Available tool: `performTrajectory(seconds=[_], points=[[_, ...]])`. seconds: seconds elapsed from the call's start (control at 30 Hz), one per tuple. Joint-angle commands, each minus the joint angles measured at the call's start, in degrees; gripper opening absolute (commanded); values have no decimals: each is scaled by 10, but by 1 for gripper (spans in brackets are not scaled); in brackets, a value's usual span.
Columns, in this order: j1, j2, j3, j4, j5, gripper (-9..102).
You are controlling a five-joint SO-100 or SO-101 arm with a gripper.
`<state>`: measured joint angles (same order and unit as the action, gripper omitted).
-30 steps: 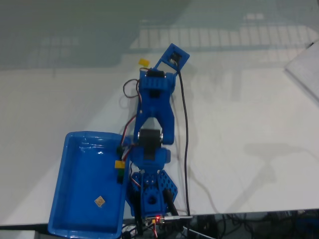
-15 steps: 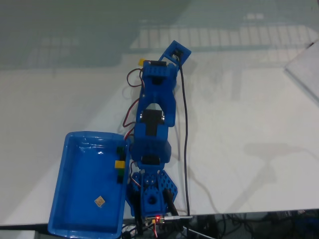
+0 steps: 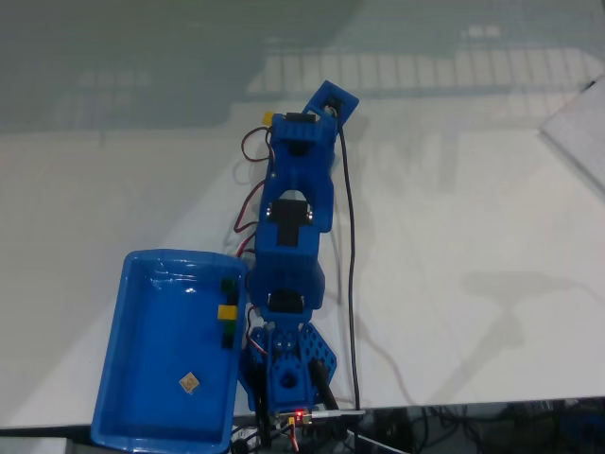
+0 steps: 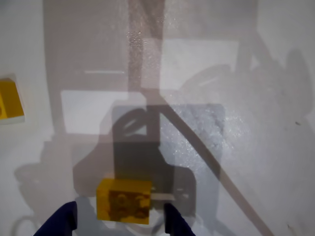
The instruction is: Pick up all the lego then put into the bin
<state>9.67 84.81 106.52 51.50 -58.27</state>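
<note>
From the fixed view I see the bin (image 3: 142,397) at the lower left of the white surface (image 3: 473,218), its right rim just beside the arm's base. One small lego (image 3: 189,382) lies flat on the bin floor, toward the near right corner. A yellow block with dark pieces above and below it sits at the bin's right wall, against the arm; I cannot tell whether it belongs to the arm or the bin. The blue arm (image 3: 293,236) stretches away from the base toward the top of the picture, and a bit of yellow (image 3: 267,117) peeks out at the left of its far end.

In the wrist view, a yellow lego (image 4: 10,101) lies at the left edge, partly cut off, well apart from the fingers. Further right, a second yellow lego (image 4: 124,200) sits on the surface between the two blue fingers (image 4: 61,221), which show at the bottom edge. My gripper (image 4: 120,222) is spread wide, one finger on either side of that brick with a gap to each, so nothing is pinched.
</note>
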Motion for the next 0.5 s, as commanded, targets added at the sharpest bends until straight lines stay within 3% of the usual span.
performTrajectory(seconds=[0.0,0.47], points=[[1,2,-36,5,-8,23],[3,-19,-53,14,-15,19]])
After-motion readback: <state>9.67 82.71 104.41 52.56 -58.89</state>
